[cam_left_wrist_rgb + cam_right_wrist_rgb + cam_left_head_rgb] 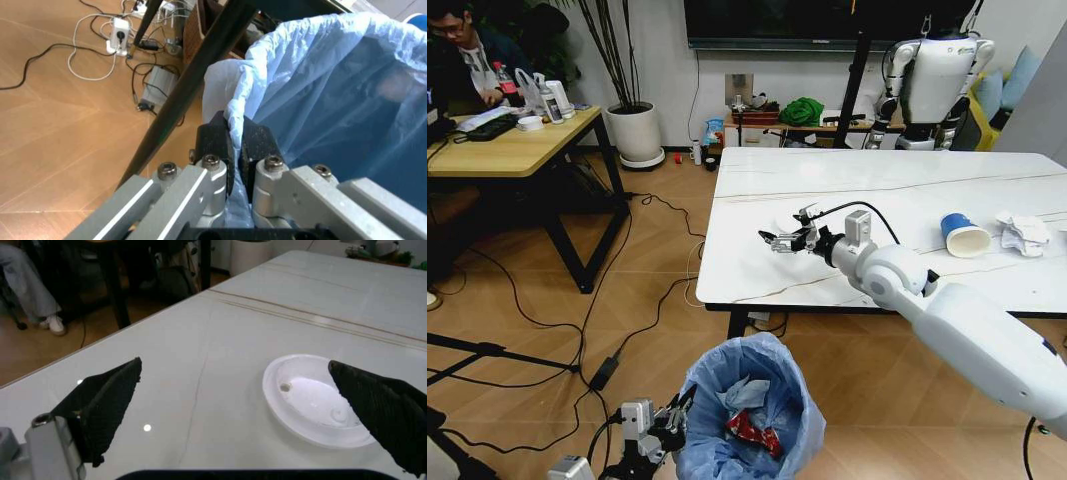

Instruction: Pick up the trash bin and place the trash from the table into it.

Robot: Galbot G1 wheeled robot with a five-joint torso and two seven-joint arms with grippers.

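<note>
Trash bin (749, 420) rim is clamped by left hand (235, 145); right hand (257, 400), fingers spread, hovers above surface (907, 200).

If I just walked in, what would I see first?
Probably the big white right arm stretched over the marble table, its right gripper open above a small white lid. Down by the floor, the left gripper pinches the rim of the trash bin with its crinkly blue bag, and something red and some paper lie inside. Farther right on the table lie a tipped blue paper cup and a crumpled white wad.
</note>
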